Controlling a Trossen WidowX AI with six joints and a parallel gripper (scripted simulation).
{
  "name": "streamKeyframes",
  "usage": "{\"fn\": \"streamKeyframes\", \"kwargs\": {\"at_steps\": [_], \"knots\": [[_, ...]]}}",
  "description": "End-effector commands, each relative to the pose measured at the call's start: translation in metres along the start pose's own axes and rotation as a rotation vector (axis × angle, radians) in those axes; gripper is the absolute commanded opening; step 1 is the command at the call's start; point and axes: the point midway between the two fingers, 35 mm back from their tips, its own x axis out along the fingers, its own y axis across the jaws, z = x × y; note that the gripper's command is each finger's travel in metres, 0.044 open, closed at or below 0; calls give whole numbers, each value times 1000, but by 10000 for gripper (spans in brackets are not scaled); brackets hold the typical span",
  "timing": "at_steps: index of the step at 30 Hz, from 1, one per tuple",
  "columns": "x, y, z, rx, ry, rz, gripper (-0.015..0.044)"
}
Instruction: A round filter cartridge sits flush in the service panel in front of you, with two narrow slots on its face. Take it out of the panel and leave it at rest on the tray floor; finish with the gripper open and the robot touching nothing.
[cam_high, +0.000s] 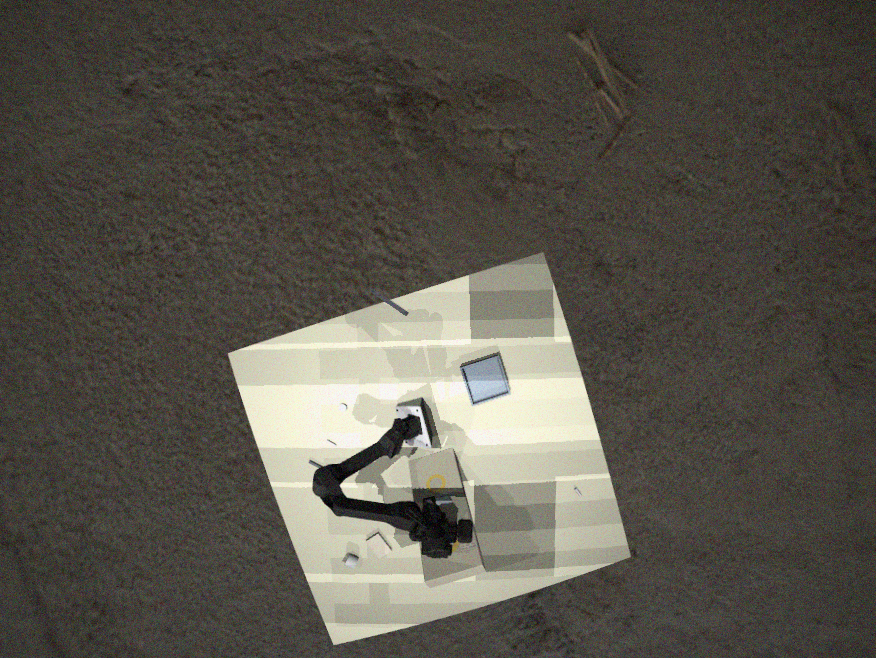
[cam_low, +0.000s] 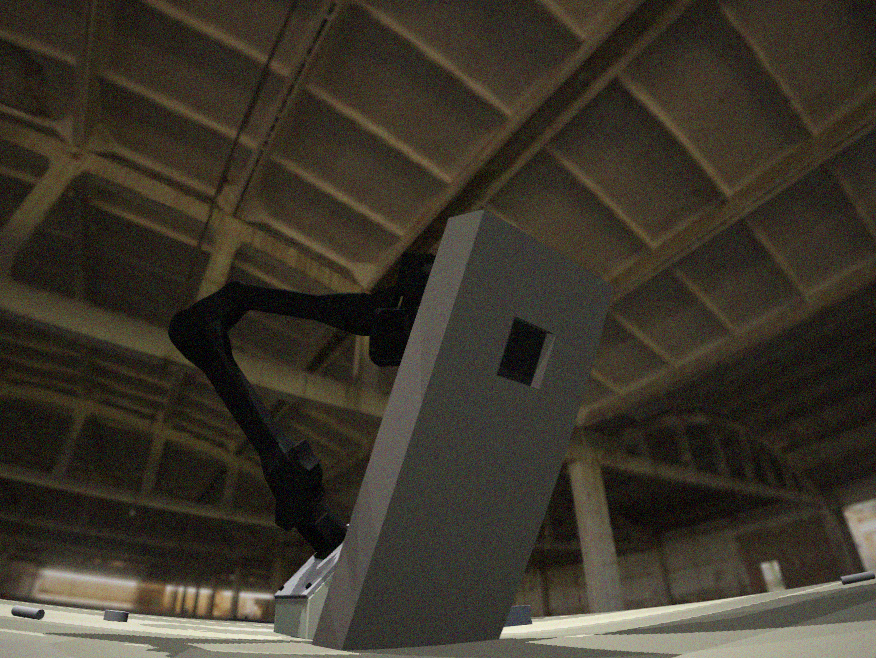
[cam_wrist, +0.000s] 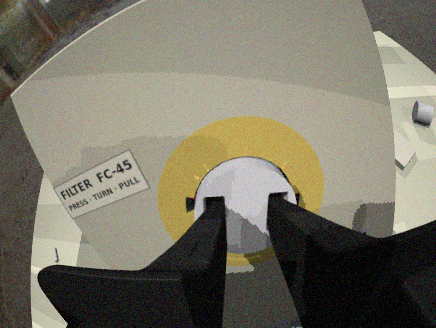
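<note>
The cartridge (cam_wrist: 245, 175) shows its pale round face inside the yellow ring (cam_wrist: 250, 135) of the service panel (cam_wrist: 300, 95) (cam_low: 467, 495) (cam_high: 433, 463). Dark notches show at the left and right of its rim. My gripper (cam_wrist: 243, 205) is shut on the cartridge, with one fingertip in each face slot. The depth of the cartridge in its hole is hard to tell, and its lower part is partly hidden by the fingers. In the top view the arm covers the cartridge; in the exterior view the panel hides it. The blue-grey tray (cam_high: 485, 378) is empty.
A label (cam_wrist: 102, 184) reads FILTER FC-45, PRESS, TURN, PULL. The panel leans, with a second yellow ring (cam_high: 435, 483) and a square opening (cam_low: 524, 352) in its back. A grey cylinder (cam_high: 350, 560) (cam_wrist: 423, 113) and a thin dark bar (cam_high: 395, 305) lie on the table.
</note>
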Motion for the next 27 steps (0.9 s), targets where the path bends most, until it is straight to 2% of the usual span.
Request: {"fn": "streamKeyframes", "kwargs": {"at_steps": [1, 11, 27], "knots": [[-19, 4, 0, 4, -1, 20, 0], [-59, 0, 0, 24, -13, 15, 0], [-60, -1, -2, 24, -13, 15, 0]]}}
